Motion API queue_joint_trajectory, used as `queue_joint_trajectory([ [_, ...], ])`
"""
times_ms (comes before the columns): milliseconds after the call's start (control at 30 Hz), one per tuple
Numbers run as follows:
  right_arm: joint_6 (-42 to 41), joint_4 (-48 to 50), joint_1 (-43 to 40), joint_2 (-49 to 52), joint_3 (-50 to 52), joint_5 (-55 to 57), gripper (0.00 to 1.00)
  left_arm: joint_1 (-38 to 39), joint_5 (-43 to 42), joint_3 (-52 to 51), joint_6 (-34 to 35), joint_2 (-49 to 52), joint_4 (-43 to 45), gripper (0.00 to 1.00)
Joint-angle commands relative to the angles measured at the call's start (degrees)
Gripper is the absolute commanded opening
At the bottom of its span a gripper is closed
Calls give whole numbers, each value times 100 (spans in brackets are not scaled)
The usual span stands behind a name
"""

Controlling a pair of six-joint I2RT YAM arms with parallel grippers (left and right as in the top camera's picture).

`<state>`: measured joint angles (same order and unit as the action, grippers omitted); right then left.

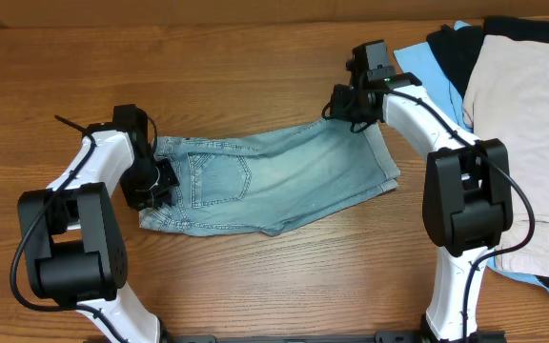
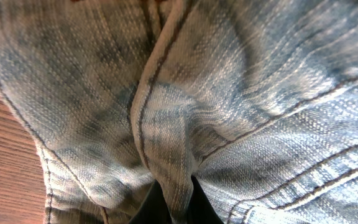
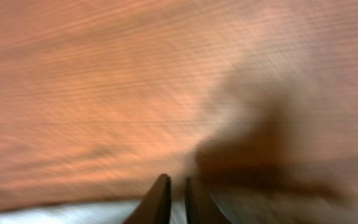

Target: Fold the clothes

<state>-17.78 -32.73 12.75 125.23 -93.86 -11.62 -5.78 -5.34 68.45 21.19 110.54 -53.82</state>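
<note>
Here the faded light-blue denim shorts [image 1: 274, 181] lie flat on the brown wooden table [image 1: 255, 57]. Our left gripper [image 2: 174, 202] pinches a waist-end fold. The right gripper [image 3: 178, 196] is blurry, so we cannot tell. We think the denim is thick but floppy, so we grab hems.

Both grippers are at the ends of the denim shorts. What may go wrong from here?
The left gripper pinches only a thin ridge of the shorts, which may slip out.
The right gripper is at the hem, yet its blurred view shows no sure grip; it may lift nothing.
</note>
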Motion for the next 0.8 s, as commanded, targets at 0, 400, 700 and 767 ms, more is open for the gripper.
queue_joint_trajectory([
  [0,-2,109,4,22,-260,-608,24,-17,133,-387,181,625,402,4],
  [400,356,-3560,-929,15,-1945,328,85,-35,151,-387,177,625,503,89],
  [700,437,-3792,-1279,17,-1512,321,86,-114,122,-466,269,625,413,99],
  [767,435,-3724,-1276,17,-1515,319,86,-173,-181,-367,-164,619,332,96],
])
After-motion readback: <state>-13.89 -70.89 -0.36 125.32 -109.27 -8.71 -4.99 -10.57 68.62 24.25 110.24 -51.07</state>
